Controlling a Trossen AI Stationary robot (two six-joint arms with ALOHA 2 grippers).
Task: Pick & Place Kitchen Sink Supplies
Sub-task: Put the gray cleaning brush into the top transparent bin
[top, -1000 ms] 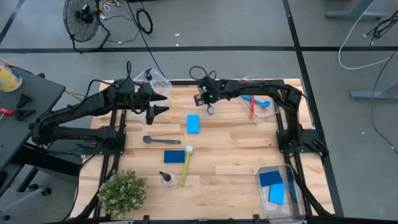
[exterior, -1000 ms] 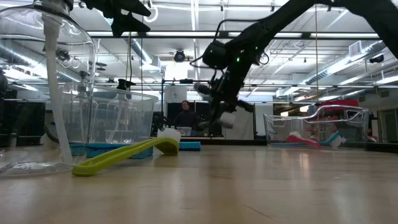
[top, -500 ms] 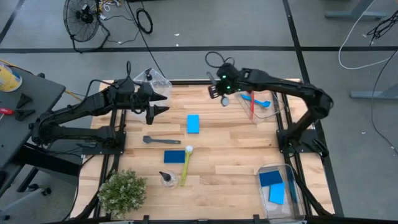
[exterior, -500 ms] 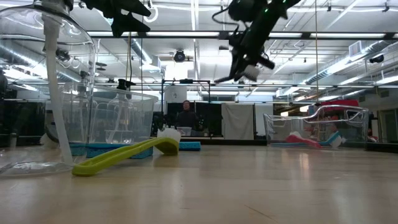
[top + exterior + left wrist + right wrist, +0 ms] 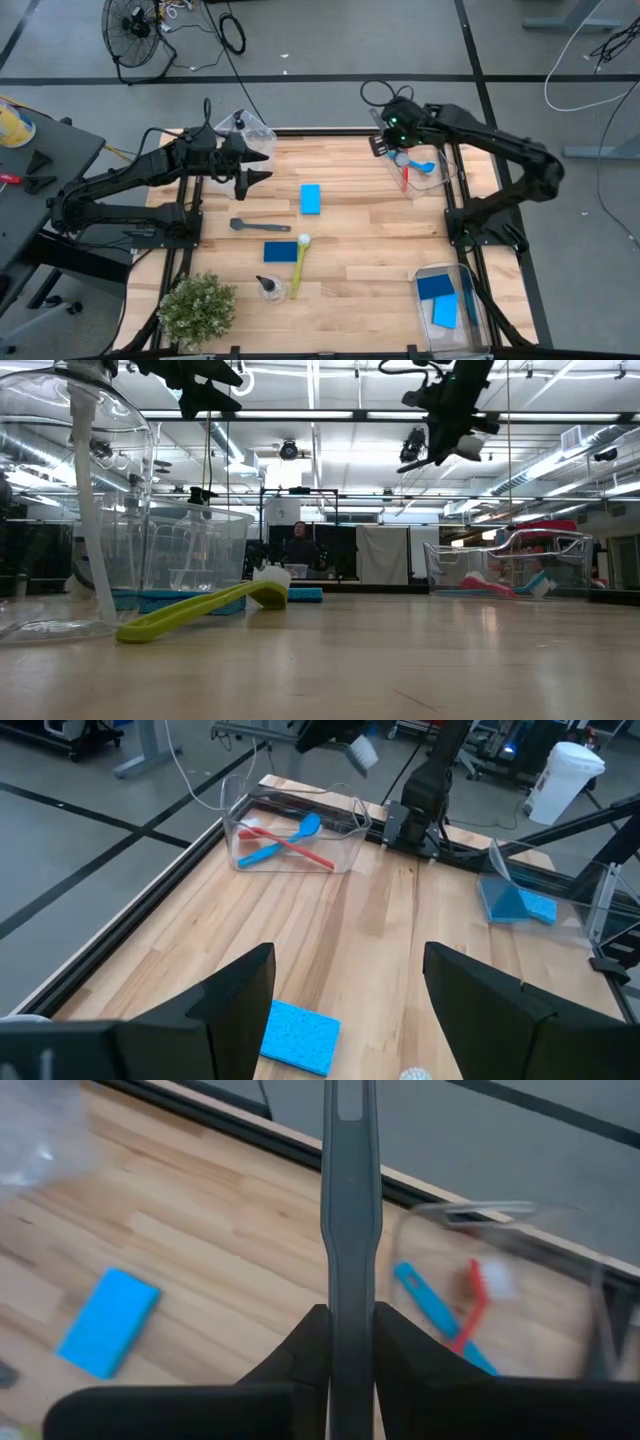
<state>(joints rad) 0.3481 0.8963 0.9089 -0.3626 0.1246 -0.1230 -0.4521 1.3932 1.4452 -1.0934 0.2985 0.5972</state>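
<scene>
Up at the far right corner of the tabletop [image 5: 380,240], the right tool [image 5: 385,143] is clenched on a grey brush [image 5: 349,1210], carried in the air beside the rim of a clear bin [image 5: 447,168] that already holds a blue brush [image 5: 418,162] and a red brush [image 5: 406,176]. From the right wrist view the grey handle runs straight out between the two dark fingers [image 5: 303,1355], with that bin and its blue and red brushes just beyond it. The low view shows the right tool high above the wood, its brush head pale against the ceiling lights. The left tool [image 5: 250,165] waits near the far left corner with its fingers spread and nothing between them, next to another clear bin [image 5: 256,131]. On the tabletop lie a blue sponge [image 5: 311,198] near the middle, a second grey brush [image 5: 258,226] a little nearer, another blue sponge [image 5: 281,251] touching a yellow-green brush [image 5: 299,265], and a small clear bottle [image 5: 268,288] beside a potted plant [image 5: 197,309]. A third bin [image 5: 478,310] at the near right holds more blue sponges [image 5: 434,288].
</scene>
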